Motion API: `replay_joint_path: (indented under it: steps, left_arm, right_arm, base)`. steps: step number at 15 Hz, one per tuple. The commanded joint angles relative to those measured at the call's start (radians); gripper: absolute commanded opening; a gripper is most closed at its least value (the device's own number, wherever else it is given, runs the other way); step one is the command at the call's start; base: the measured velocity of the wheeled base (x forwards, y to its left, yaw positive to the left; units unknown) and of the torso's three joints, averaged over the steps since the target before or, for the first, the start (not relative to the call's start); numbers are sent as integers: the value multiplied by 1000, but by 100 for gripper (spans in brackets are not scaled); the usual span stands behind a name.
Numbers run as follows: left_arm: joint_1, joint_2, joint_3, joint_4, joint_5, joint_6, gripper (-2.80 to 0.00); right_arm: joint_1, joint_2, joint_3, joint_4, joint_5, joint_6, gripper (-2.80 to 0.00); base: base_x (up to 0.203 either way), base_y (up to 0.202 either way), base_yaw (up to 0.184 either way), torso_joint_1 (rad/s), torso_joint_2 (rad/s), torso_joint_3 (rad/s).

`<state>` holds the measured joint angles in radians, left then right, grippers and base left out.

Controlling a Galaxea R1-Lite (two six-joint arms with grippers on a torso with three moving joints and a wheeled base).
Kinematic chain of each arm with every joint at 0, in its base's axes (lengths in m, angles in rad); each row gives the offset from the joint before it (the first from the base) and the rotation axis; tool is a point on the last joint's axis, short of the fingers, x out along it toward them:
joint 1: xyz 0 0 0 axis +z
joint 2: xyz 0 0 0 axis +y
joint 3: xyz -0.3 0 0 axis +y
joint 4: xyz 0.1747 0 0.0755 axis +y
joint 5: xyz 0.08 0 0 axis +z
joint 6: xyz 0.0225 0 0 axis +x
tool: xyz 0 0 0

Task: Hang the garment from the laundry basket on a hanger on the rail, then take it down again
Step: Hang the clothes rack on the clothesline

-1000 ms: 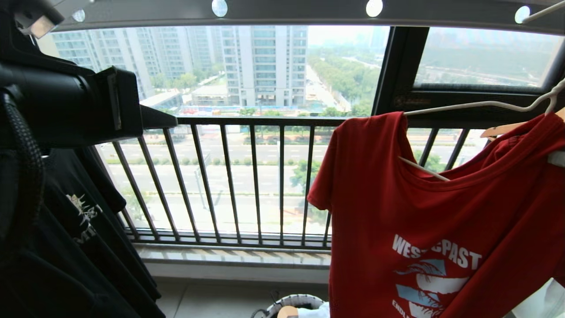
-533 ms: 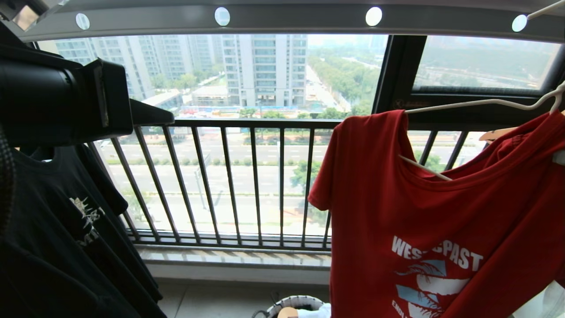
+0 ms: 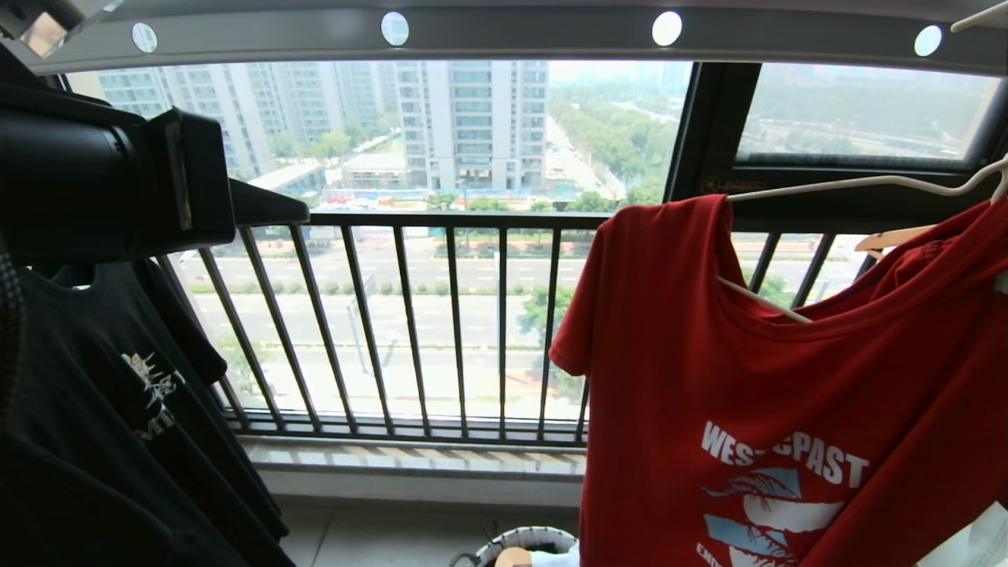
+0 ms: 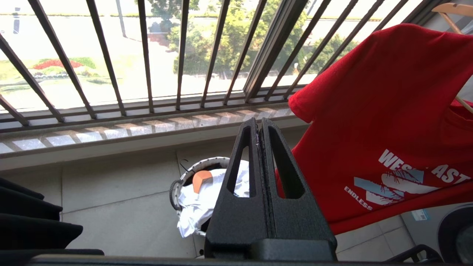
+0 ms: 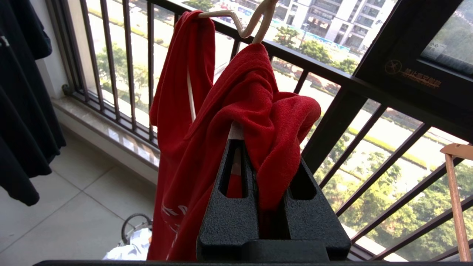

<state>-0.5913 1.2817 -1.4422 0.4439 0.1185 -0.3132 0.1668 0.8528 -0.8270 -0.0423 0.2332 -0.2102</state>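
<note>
Right tool [image 5: 258, 147] clamped on the red garment [image 3: 772, 378] draped over the white hanger [image 3: 850, 184]; left tool [image 4: 258, 127] closed, empty, beside it.

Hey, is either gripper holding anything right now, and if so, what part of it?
The right gripper is shut on the red T-shirt, pinching bunched fabric at the shoulder end over the white wire hanger. The left gripper is shut and holds nothing.
</note>
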Motion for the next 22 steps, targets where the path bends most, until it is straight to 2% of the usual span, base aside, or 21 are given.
replay_joint_path:
  steps: [1,10,13,16,20,22]
  left_arm:
    - [1,1,0,2,1,-1,-280]
    - [-1,1,-1,1,1,-1,-280]
    - [-1,-13,-1,2,1,-1,-280]
    - [-1,-16,0,1,1,0,-280]
    - [-1,-28,0,1,1,0,-280]
    - [-1,-24,0,1,1,2,-280]
  right_arm:
    - [0,2,0,-1,0,-1,-280]
    - [0,11,2,-1,-70,-1,-280]
    - [0,28,0,-4,-121,0,-280]
    - [2,55,-2,-6,-121,-3,-280]
    - [85,89,-7,-8,-118,-3,-280]
    - [100,111,-19,-13,-123,0,-280]
  base:
    - [0,0,0,0,0,0]
    - [0,0,0,0,0,0]
    - [0,0,0,0,0,0]
    - [0,0,0,0,0,0]
    - [0,0,0,0,0,0]
    - [0,0,0,0,0,0]
